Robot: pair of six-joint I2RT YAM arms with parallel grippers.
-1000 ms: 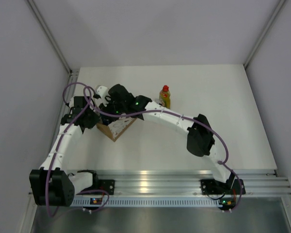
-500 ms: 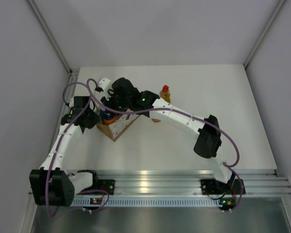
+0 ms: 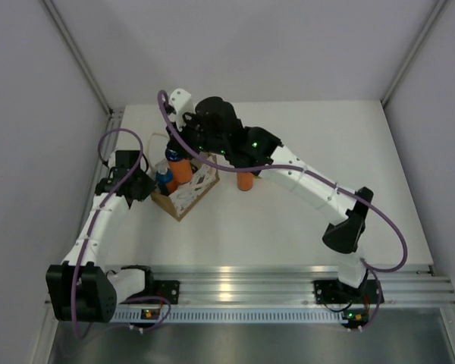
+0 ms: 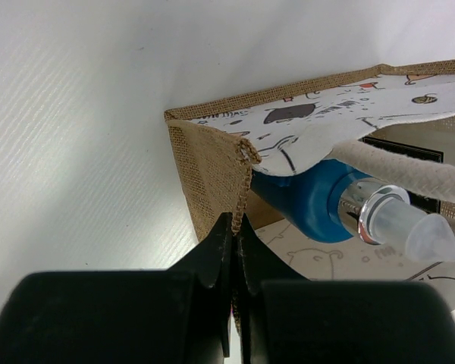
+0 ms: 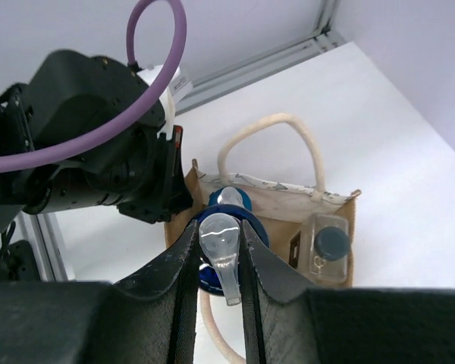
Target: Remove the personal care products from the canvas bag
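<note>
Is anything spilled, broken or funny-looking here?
Nothing is spilled or broken. One funny bit: the left hand pinches a corner of the tan canvas bag, while the right hand holds an orange-and-blue bottle by its pale cap over it.

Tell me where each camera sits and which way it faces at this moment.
Top external: above and behind the bases, looking down on the table; both arms show whole, the canvas bag at left.
Left wrist: behind the left claw, facing along its fingers, shut on the bag's rim; only the claw shows.
Right wrist: behind the right claw, looking down into the bag; the claw is shut on an orange-and-blue bottle's cap, the left arm beside it.
Shared: all three show the bag.
</note>
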